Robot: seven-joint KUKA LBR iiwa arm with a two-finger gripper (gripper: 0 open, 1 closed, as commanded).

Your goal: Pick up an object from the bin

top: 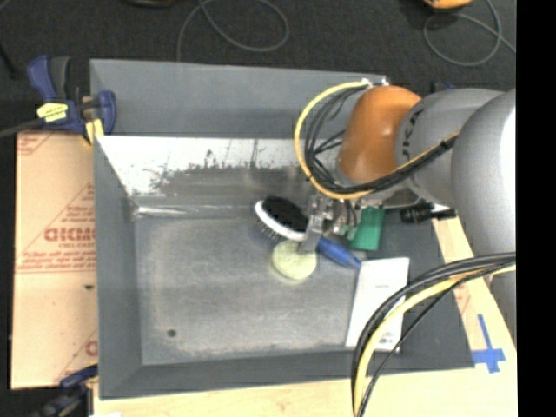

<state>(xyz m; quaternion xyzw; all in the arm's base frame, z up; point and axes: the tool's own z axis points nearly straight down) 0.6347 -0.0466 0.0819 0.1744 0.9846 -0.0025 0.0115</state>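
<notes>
End effector (pixel 311 231) at black brush (pixel 279 215), grey bin (pixel 200 289).

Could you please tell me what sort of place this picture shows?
Probably a robotics lab's bin-picking test cell: a grey metal bin holds a few loose things, a black-bristled brush and a pale green lump among them, and the gripper is down close beside both.

Light falls from above, fairly even. The far wall of the bin (pixel 200 159) glares white; its floor reads dull grey. The arm's orange cover (pixel 373 133) carries a soft sheen and casts shadow beneath; the surroundings are dark.
</notes>
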